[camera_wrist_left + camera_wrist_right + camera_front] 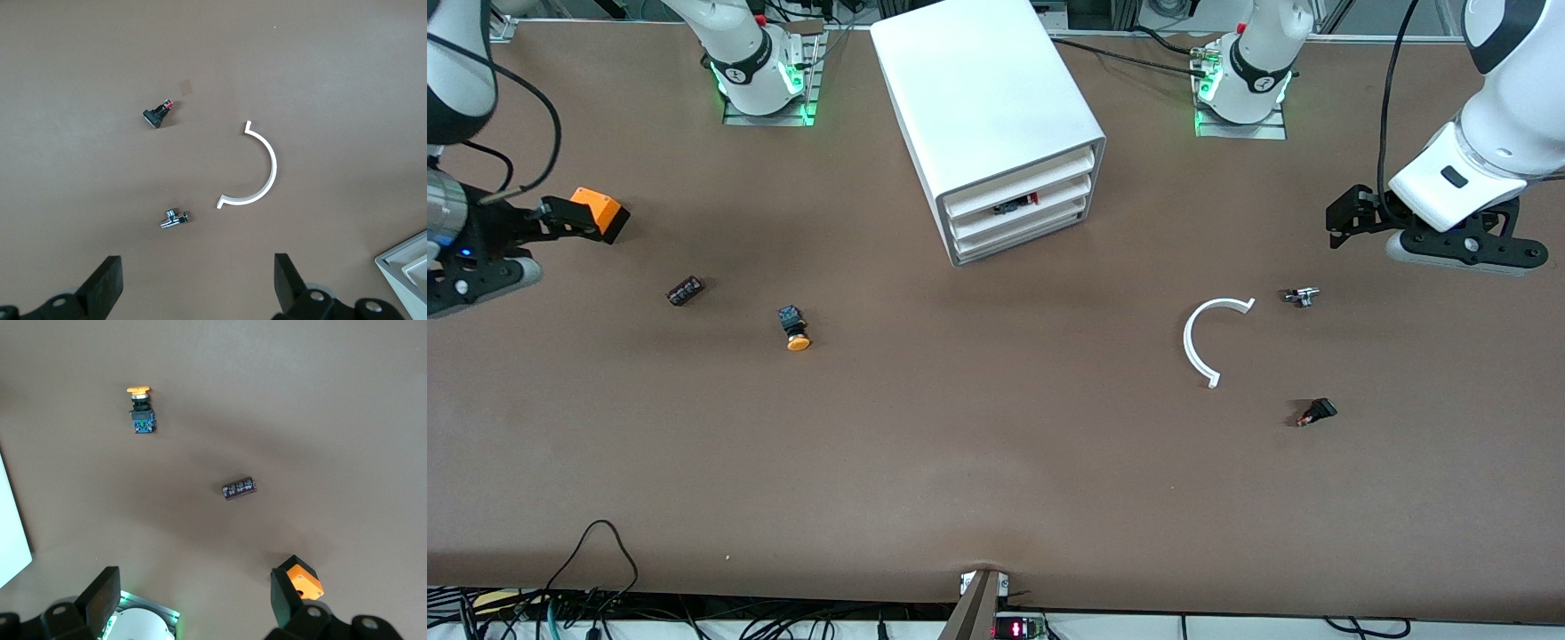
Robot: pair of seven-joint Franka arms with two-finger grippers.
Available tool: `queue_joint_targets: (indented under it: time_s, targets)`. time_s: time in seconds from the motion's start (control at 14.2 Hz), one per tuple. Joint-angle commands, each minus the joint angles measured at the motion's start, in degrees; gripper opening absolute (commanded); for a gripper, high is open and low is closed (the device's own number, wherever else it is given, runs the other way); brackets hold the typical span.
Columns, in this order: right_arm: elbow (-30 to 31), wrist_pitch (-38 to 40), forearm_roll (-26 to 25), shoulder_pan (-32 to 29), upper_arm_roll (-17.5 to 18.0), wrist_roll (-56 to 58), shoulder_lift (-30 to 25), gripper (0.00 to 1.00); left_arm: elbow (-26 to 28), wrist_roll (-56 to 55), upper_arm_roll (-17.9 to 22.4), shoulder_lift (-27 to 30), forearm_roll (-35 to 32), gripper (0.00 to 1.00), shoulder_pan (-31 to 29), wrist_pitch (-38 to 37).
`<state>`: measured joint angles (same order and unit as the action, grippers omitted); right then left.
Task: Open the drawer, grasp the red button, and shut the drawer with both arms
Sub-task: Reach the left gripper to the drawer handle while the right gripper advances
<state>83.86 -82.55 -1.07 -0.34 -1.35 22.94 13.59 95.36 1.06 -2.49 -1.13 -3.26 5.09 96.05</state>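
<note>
The white cabinet [983,98] stands at the table's middle, close to the arms' bases, its three drawers facing the front camera. Just above the front of the middle drawer [1049,194] a bit of black and red shows, the button [1016,206]; most of it is hidden. My left gripper [1463,252] [197,283] hangs open over the left arm's end of the table, holding nothing. My right gripper [471,267] [193,593] hangs open over the right arm's end, beside an orange cube [600,213] [303,580], also holding nothing.
Near the right gripper lie an orange-capped button [793,327] [140,410] and a dark cylinder [685,291] [239,488]. Near the left gripper lie a white curved strip [1200,342] [263,170], a small metal part [1301,296] [175,218] and a black switch [1316,412] [159,113].
</note>
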Motion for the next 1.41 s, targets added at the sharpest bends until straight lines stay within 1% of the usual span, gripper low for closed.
queue_joint_targets:
  time_s: [0.0, 0.28, 0.49, 0.63, 0.71, 0.78, 0.92, 1.13, 1.27, 1.34]
  targets:
    - [-0.5, 0.6, -0.4, 0.2, -0.1, 0.7, -0.1, 1.0, -1.4, 1.0, -0.2, -0.6, 0.5, 1.0, 0.2, -1.4]
    - [-0.9, 0.6, 0.2, 0.4, -0.1, 0.1, -0.1, 1.0, -1.5, 1.0, -0.3, -0.8, 1.2, 1.0, 0.4, -2.3]
    - [-1.0, 0.0, 0.2, 0.8, 0.0, -0.2, -0.2, 1.0, -1.5, 1.2, -1.6, -2.0, 1.9, 1.0, 2.0, -9.8]
    - [-1.0, 0.3, 0.1, 1.1, 0.0, 0.2, -0.3, 1.0, -1.4, 1.8, -1.7, -3.1, 5.1, 1.0, 3.7, -13.5]
    - [-1.0, 0.3, -0.2, 1.2, 0.0, 0.5, -0.3, 1.0, -1.5, 2.4, -1.9, -4.9, 7.5, 1.0, 3.9, -15.1]
    - [-1.0, 0.0, -0.3, 1.2, 0.0, 0.5, -0.3, 1.0, -1.5, 4.0, -1.9, -6.2, 11.2, 1.0, 3.9, -16.8]
    - [-1.0, -0.1, -0.3, 1.2, -0.1, 0.8, -0.2, 1.0, -1.3, 9.0, -1.8, -9.5, 17.5, 1.0, 3.2, -18.4]
    - [-1.1, -1.8, 0.2, 2.0, 0.0, 0.4, -0.1, 1.0, -1.2, 17.1, -1.8, -17.5, 28.2, 1.0, 2.7, -17.8]
    - [-1.1, -1.9, 0.6, 2.0, 0.0, -0.2, -0.1, 1.0, -0.5, 23.7, -1.7, -20.6, 36.5, 1.0, 1.9, -16.3]
    - [-1.0, -1.7, 2.3, 2.0, 0.0, -0.2, -0.1, 1.0, -0.4, 26.7, -1.7, -22.2, 40.9, 1.0, 0.9, -16.2]
